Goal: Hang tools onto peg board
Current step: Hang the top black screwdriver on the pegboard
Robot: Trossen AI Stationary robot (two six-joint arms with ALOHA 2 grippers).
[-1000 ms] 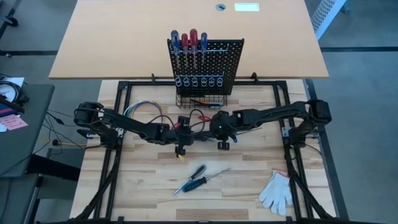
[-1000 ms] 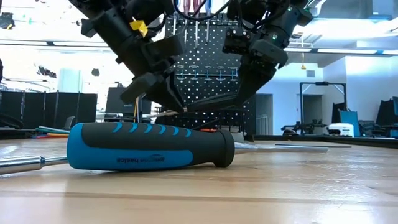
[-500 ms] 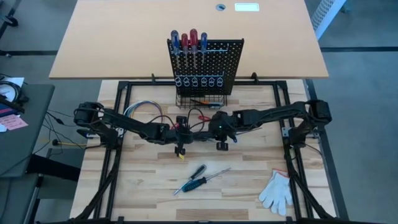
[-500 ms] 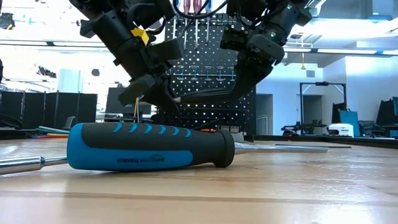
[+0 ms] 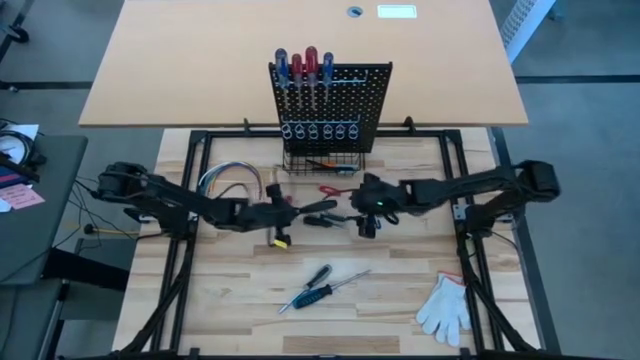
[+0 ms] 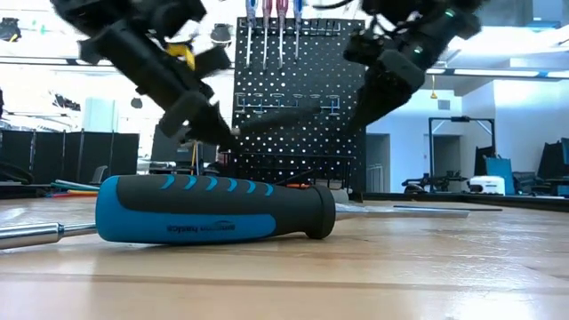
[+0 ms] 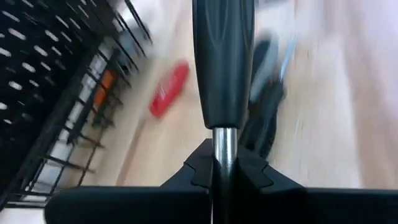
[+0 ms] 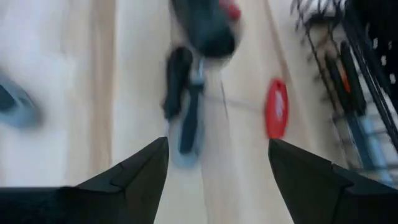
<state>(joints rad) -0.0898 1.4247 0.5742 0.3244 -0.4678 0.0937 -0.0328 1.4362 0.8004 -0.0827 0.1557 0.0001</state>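
On the left side of the wooden table [image 5: 400,320], the left gripper [image 5: 283,210] is closed on the metal shaft of a black screwdriver [image 5: 318,207], held above the surface with free space under it. Just behind stands the peg board [image 5: 345,95], with four red and blue screwdrivers [image 5: 303,68] in its rings. To the right, the right gripper [image 5: 362,218] has its fingers wide apart and holds nothing. Two screwdrivers [image 5: 318,287] lie on the open front area, and a white glove [image 5: 445,306] lies near the right edge.

Robotics lab: rig frame [image 5: 452,160], open hall w/ equipment.
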